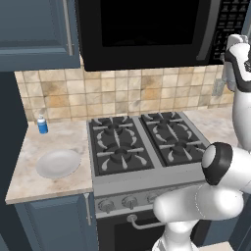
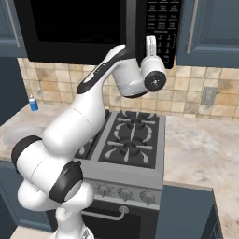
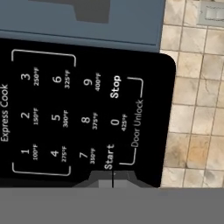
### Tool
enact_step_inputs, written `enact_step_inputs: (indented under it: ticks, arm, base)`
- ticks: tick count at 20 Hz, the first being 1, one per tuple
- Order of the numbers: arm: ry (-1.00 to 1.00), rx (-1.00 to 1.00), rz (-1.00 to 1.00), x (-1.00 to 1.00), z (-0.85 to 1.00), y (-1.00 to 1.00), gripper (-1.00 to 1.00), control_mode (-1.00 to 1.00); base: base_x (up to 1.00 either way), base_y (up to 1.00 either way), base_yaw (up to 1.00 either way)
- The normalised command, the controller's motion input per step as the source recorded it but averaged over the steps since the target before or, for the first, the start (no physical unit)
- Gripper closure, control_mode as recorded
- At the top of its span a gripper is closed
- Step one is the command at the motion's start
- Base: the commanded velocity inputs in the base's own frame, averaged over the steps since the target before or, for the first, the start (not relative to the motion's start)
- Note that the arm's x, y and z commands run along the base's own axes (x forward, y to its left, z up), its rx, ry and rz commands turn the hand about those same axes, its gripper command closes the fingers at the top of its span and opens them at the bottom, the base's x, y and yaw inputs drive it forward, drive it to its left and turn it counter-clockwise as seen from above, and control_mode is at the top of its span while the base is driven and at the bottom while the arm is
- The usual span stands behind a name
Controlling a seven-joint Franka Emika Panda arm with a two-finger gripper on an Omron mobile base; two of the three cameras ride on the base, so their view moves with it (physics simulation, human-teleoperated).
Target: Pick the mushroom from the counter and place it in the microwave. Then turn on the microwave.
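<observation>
Black glass fronts the microwave (image 1: 147,29) in my left base view, its door looking shut, and I see no mushroom on the counter (image 1: 49,171) — just a white plate (image 1: 58,163) lying bare and a small blue bottle (image 1: 42,125) near the tiled wall, so I judge the placing is done and the mushroom sits behind that dark door, though I cannot see it. My arm climbs the right edge of this view toward the keypad, well clear of the stove (image 1: 142,142) below. From the right base view my gripper (image 2: 151,43) points up against the keypad (image 2: 162,23), just right of the long door handle (image 2: 131,28); the wall cabinet (image 2: 210,32) hangs close on the far side, so my room is a narrow column, with open air only back and down over the burners. In my hand view the fingertips (image 3: 113,178) are pressed together with nothing between them, their tips right under the Start button (image 3: 109,157) at the keypad's bottom row. What seems left is the press itself — a short push, kept off the neighbouring 7 (image 3: 83,155) and the Door Unlock label (image 3: 137,123).
</observation>
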Motion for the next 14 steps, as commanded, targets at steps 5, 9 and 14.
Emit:
enact_step_inputs:
  ticks: [5,9,14]
  arm:
    - [0.00,0.00,0.00,0.08,0.00,-0.02,1.00,-1.00]
    - [-0.01,0.00,0.00,0.05,0.00,-0.06,1.00,-1.00]
    - [-0.01,0.00,0.00,0.05,0.00,-0.06,1.00,-1.00]
  base:
    - [0.00,0.00,0.00]
    - [0.00,0.00,0.00]
    - [0.00,0.00,0.00]
